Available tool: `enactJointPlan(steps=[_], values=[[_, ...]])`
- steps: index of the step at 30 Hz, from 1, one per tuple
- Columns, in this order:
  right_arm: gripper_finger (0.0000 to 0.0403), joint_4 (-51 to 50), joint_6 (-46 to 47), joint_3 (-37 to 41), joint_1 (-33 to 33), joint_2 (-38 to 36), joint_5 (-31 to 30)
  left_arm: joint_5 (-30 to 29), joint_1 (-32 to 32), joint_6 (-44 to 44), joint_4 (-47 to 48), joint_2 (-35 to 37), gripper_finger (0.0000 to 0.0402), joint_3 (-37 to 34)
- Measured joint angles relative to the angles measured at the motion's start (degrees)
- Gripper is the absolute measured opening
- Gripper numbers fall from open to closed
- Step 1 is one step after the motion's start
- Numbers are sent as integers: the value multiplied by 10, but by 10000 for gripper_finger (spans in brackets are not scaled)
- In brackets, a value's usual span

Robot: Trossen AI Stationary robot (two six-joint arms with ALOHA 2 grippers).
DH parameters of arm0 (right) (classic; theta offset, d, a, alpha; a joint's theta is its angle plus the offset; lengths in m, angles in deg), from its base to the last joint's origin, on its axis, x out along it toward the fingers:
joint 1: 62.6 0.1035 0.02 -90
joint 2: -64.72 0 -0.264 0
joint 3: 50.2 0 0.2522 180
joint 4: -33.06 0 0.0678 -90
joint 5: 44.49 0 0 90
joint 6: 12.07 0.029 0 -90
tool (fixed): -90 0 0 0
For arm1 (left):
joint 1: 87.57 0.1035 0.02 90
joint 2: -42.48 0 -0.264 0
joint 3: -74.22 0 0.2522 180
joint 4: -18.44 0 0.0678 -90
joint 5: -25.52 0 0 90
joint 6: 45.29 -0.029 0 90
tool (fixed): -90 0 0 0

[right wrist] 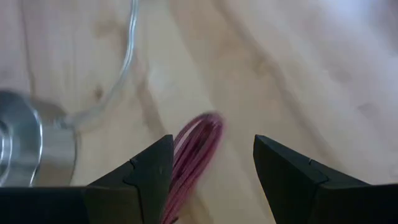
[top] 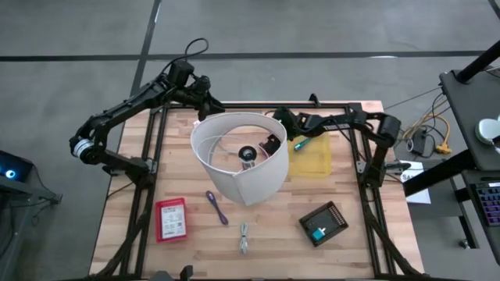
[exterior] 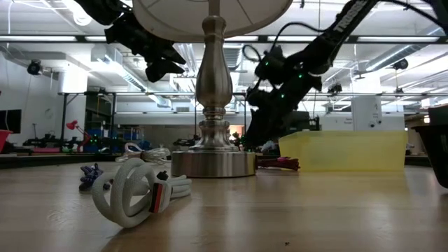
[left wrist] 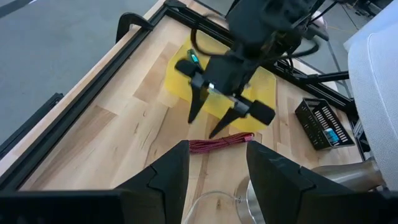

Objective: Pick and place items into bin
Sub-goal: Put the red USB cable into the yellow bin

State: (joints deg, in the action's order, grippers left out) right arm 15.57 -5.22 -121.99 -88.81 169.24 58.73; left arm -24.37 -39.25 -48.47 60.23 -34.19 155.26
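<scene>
right gripper (left wrist: 211, 121): open, empty, above red cord bundle (left wrist: 221, 142)
left gripper (left wrist: 214, 171): open, empty
bin (top: 311, 158): 3 o'clock of lamp (top: 239, 156)

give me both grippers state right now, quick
left gripper: open, empty, raised beside the lamp.
right gripper: open, empty, just above the red cord bundle.

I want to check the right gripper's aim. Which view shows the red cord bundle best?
The left wrist view: the whole red cord bundle lies on the wood beneath the open right gripper. The right wrist view shows one blurred looped end; the low view a sliver beside the lamp base; the high view hides it.
</scene>
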Motion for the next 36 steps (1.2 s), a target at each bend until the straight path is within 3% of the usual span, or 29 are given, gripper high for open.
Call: enactJointPlan(steps=[4, 8, 36], values=[[207, -25, -1, -23, 0, 28, 57, 0, 0, 0, 0, 0, 144, 0], [207, -49, 0, -30, 5, 37, 70, 0, 0, -2, 0, 0, 144, 0], [207, -128, -5, -45, 13, 20, 78, 0, 0, -2, -4, 0, 144, 0]])
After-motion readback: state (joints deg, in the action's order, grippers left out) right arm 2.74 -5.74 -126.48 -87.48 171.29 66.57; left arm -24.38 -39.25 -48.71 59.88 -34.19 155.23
